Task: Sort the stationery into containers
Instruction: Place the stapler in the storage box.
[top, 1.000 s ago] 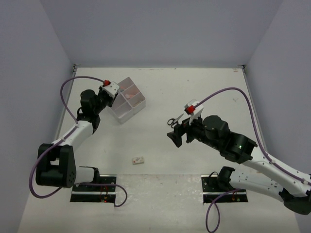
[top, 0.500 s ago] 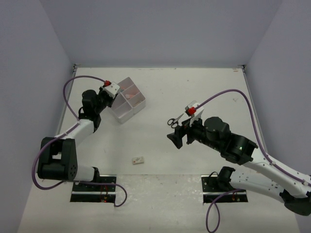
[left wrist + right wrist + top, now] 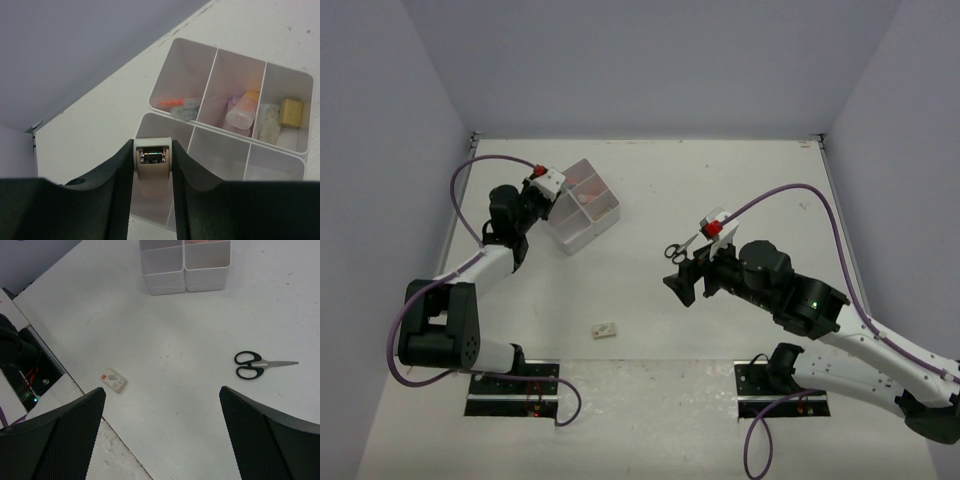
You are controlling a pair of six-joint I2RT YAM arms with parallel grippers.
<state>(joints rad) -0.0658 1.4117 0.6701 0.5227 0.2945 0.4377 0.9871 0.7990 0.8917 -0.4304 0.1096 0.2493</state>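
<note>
L arm reaches fwd along the left side, wrist angled down. L gripper is partly closed, both fingers pinching a small beige piece. R arm stretches in toward centre, raised. R gripper points only slightly down, jaws wide apart.

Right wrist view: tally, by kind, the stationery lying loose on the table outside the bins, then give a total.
black-handled scissors: 1
small white eraser: 1
Total: 2
</note>
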